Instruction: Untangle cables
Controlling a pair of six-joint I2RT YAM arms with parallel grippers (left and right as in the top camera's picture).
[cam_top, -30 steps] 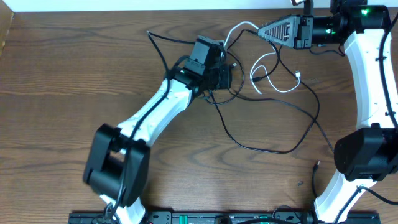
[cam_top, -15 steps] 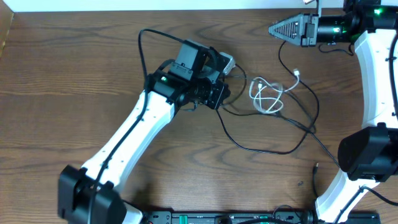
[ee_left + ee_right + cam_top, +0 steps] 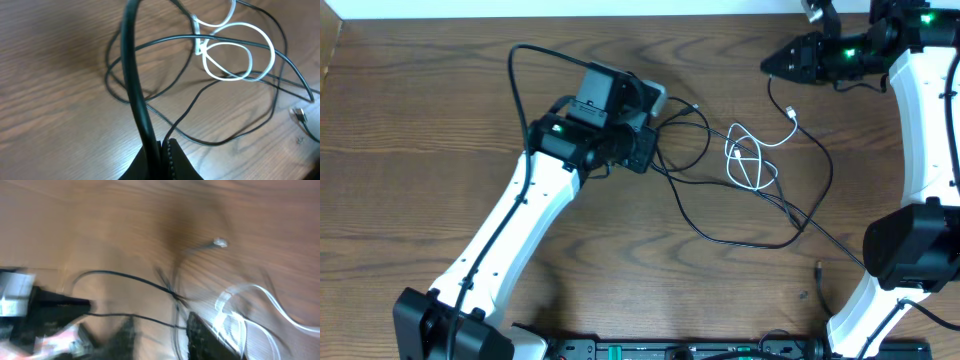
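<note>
My left gripper (image 3: 642,152) is shut on a black cable (image 3: 513,75) that runs off to the right of it. In the left wrist view the fingers (image 3: 160,152) pinch this cable (image 3: 131,75). More thin black cables (image 3: 740,240) lie crossed on the wood. The white cable (image 3: 750,165) lies in a loose coil among them, its plug end (image 3: 793,116) toward the right arm. It also shows in the left wrist view (image 3: 235,50). My right gripper (image 3: 772,63) is open and empty, above the table's far right. Its view is blurred; its fingers (image 3: 160,335) stand apart.
A black cable's plug end (image 3: 818,268) lies near the right arm's base (image 3: 910,245), and also shows in the left wrist view (image 3: 299,114). The table's far edge meets a white wall (image 3: 570,8). A black rail (image 3: 670,350) runs along the front edge.
My left gripper has moved left, dragging its black cable. My right gripper let go of the white cable, which dropped into a coil on the table, and has drawn back to the right and opened.
</note>
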